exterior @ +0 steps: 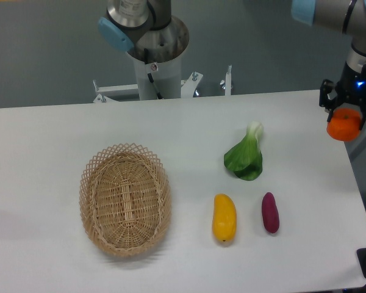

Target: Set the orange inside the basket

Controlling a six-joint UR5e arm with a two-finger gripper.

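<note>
A small, round, bright-orange fruit (344, 127) is held pinched between the two black fingers of the robot's gripper (346, 119) at the far right edge of the white table (43, 152), lifted above the surface. An oval basket of light tan woven wicker with a lattice rim (125, 199) is seen well apart from it, on the left half of the table. Between them lie a green leafy vegetable with a white stalk (246, 156), an elongated yellow-orange fruit (224, 217) and a small purple tuber-shaped item (270, 212).
</note>
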